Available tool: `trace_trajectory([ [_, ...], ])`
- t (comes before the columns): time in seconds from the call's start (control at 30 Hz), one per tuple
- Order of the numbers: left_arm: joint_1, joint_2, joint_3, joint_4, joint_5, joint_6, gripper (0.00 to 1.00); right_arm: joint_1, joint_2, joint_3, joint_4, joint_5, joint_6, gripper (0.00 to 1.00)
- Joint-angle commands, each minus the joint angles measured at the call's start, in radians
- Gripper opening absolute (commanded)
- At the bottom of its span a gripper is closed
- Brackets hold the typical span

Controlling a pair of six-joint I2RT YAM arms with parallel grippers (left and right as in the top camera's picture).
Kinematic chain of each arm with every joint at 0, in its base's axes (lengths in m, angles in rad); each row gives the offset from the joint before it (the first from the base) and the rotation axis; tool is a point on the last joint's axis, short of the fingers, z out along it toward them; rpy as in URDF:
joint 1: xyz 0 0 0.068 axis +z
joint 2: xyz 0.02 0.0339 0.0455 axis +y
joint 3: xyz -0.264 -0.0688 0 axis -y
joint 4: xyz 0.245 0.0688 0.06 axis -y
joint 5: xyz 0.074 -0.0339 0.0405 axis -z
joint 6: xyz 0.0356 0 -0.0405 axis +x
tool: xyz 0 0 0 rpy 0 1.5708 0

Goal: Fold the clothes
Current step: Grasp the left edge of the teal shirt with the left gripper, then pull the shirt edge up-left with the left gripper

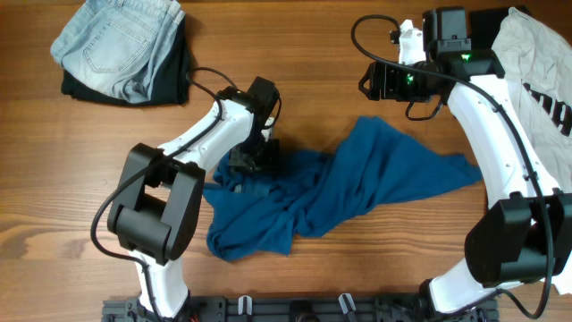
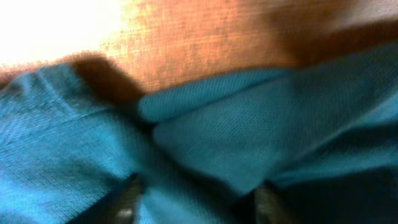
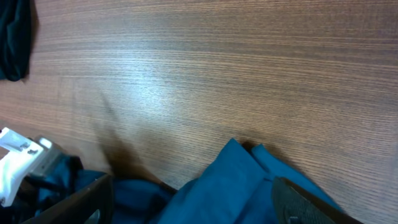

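Observation:
The deep-blue shirt (image 1: 344, 183) lies crumpled across the middle of the wooden table. My left gripper (image 1: 250, 159) is down on the shirt's left part. In the left wrist view its fingers (image 2: 198, 205) are spread apart, with blue cloth (image 2: 236, 124) bunched between them. My right gripper (image 1: 371, 82) is above the bare table just beyond the shirt's far edge. In the right wrist view its fingers (image 3: 193, 205) are wide open and empty, with the shirt (image 3: 230, 186) below them.
Pale-blue denim (image 1: 121, 40) lies on a black piece (image 1: 174, 79) at the far left corner. A white tee with black print (image 1: 536, 63) lies at the far right edge. The black piece also shows in the right wrist view (image 3: 13, 37).

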Motion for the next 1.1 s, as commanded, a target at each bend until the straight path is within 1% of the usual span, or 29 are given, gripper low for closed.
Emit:
trace_trajectory([
  [0.0, 0.000, 0.030, 0.004, -0.042, -0.038, 0.012, 0.04, -0.001, 0.024, -0.003, 0.007, 0.011, -0.010, 0.81],
  [0.1, 0.039, 0.030, 0.042, -0.107, -0.098, 0.008, 0.04, -0.001, 0.024, -0.003, 0.013, 0.010, -0.009, 0.81],
  [0.17, 0.077, 0.030, 0.103, -0.172, -0.138, 0.008, 0.04, -0.001, 0.024, -0.003, 0.014, 0.010, -0.009, 0.81],
  [0.3, 0.166, 0.028, 0.320, -0.321, -0.209, 0.015, 0.04, -0.001, 0.024, -0.003, 0.002, 0.012, -0.011, 0.81],
  [0.4, 0.214, 0.028, 0.503, -0.417, -0.220, 0.051, 0.04, -0.001, 0.024, -0.003, -0.014, 0.031, -0.010, 0.81],
  [0.53, 0.227, 0.028, 0.726, -0.532, -0.221, 0.100, 0.04, 0.002, 0.024, -0.003, -0.020, 0.022, -0.011, 0.80],
  [0.63, 0.223, 0.028, 0.835, -0.584, -0.224, 0.100, 0.04, 0.008, 0.024, -0.003, -0.020, 0.017, -0.037, 0.80],
  [0.73, 0.222, 0.019, 0.868, -0.611, -0.224, 0.100, 0.04, 0.008, 0.025, -0.022, 0.000, 0.022, -0.040, 0.81],
  [0.97, 0.221, -0.006, 0.868, -0.634, -0.222, 0.098, 0.04, 0.007, 0.028, -0.155, 0.095, 0.021, -0.035, 0.80],
  [1.0, 0.219, -0.013, 0.868, -0.654, -0.219, 0.090, 0.04, 0.007, 0.028, -0.162, 0.098, 0.021, -0.035, 0.80],
  [1.03, 0.219, -0.024, 0.855, -0.662, -0.195, 0.039, 0.04, 0.007, 0.028, -0.165, 0.097, 0.021, -0.035, 0.80],
  [1.07, 0.217, -0.037, 0.836, -0.662, -0.153, 0.013, 0.04, 0.007, 0.028, -0.165, 0.097, 0.021, -0.035, 0.80],
])
